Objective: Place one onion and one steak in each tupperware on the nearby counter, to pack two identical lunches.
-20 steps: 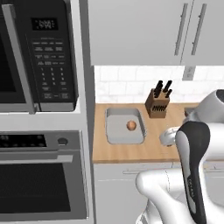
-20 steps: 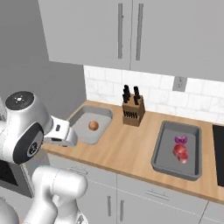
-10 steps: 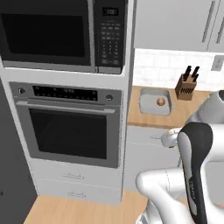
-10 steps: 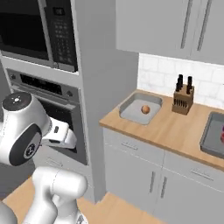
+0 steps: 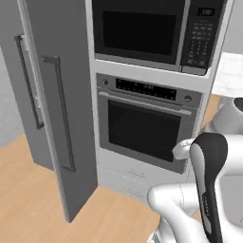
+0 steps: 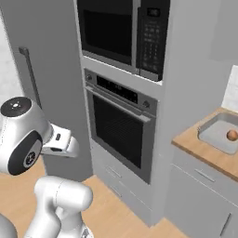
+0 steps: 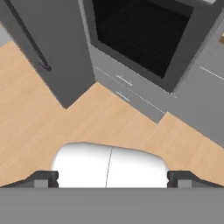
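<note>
claw: spread, empty, over plank floor | pale grey tupperware tray: far right on tan wood worktop, holding one brown onion | risk: I clip the black-glass wall oven when swinging round.

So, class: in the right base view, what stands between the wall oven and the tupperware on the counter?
Between the wall oven and the tupperware stands a plain grey tall cabinet panel, then a short strip of bare counter. The tupperware holds an onion.
</note>
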### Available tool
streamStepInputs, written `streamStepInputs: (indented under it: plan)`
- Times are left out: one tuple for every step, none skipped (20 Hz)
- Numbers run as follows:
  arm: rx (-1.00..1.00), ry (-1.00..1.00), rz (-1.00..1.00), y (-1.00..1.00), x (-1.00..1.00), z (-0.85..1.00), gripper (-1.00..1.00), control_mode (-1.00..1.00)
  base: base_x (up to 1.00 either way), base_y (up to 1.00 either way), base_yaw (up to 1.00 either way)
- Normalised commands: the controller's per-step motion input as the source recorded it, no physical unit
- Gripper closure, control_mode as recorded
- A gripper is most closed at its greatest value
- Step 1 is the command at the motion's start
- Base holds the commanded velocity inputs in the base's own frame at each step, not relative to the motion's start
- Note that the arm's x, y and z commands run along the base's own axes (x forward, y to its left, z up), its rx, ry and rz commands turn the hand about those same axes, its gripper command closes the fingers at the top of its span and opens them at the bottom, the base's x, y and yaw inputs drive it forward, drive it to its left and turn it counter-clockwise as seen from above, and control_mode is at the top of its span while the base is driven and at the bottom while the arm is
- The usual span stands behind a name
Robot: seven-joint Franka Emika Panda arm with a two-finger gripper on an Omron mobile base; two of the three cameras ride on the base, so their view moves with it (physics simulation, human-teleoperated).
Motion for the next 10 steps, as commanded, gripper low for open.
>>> streamStepInputs:
  plan:
    - [0.00,0.00,0.00,0.00,0.00,0.00,-1.00,1.00,-0.11,1.00,0.42]
    - [0.00,0.00,0.00,0.00,0.00,0.00,-1.00,1.00,0.00,1.00,0.41]
    - [0.00,0.00,0.00,0.00,0.00,0.00,-1.00,1.00,0.00,1.00,0.41]
    - [0.00,0.00,0.00,0.00,0.00,0.00,-1.00,1.00,0.00,1.00,0.41]
    - [0.00,0.00,0.00,0.00,0.00,0.00,-1.00,1.00,0.00,1.00,0.41]
    - [0.00,0.00,0.00,0.00,0.00,0.00,-1.00,1.00,0.00,1.00,0.43]
    - [0.00,0.00,0.00,0.00,0.00,0.00,-1.00,1.00,0.00,1.00,0.45]
    - [0.00,0.00,0.00,0.00,0.00,0.00,-1.00,1.00,0.00,1.00,0.46]
    - [0.00,0.00,0.00,0.00,0.00,0.00,-1.00,1.00,0.00,1.00,0.47]
    - [0.00,0.00,0.00,0.00,0.00,0.00,-1.00,1.00,0.00,1.00,0.49]
